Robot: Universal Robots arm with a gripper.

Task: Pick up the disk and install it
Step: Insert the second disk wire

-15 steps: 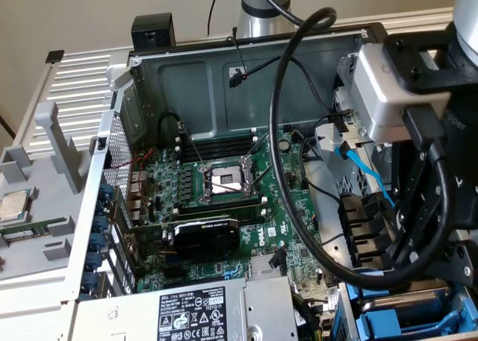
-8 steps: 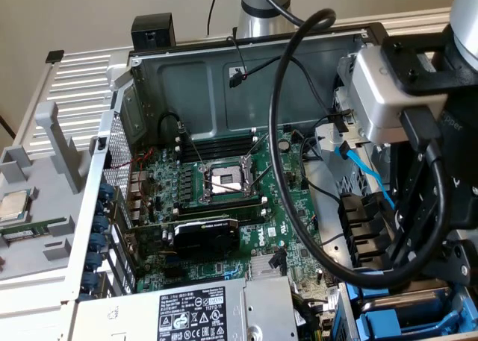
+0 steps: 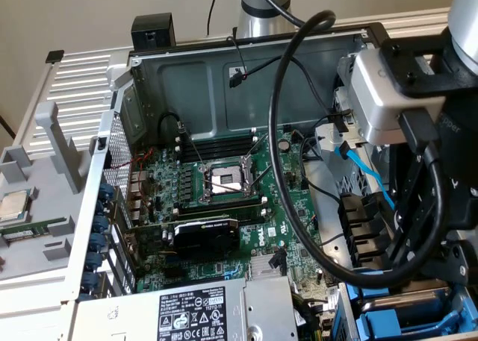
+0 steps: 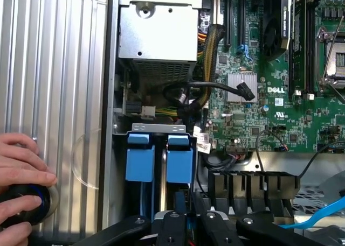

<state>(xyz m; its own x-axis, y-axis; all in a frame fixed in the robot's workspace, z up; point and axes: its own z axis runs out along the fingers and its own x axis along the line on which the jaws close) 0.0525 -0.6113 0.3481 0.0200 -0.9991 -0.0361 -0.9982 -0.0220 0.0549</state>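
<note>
Two blue carriers stand side by side in the drive bay of the open computer case [image 3: 149, 80]. The disk [image 4: 179, 160] is the carrier in line with my gripper [image 4: 188, 227]; the other blue carrier [image 4: 140, 160] sits beside it. My black fingers [image 4: 173, 224] are close together, shut, right over the near end of the disk. I cannot tell whether they pinch its edge or only rest against it. In the exterior view the arm's wrist [image 3: 388, 95] hangs over the case's right side, above the blue carriers [image 3: 407, 318].
A person's hand [image 4: 21, 170] rests on the ribbed metal surface beside the case, around a black round object [image 4: 27, 203]. The motherboard [image 3: 224, 184], graphics card [image 3: 205, 233], power supply [image 3: 194, 311] and loose cables [image 3: 299, 169] fill the case. A small CPU chip [image 3: 15, 205] lies on a grey tray.
</note>
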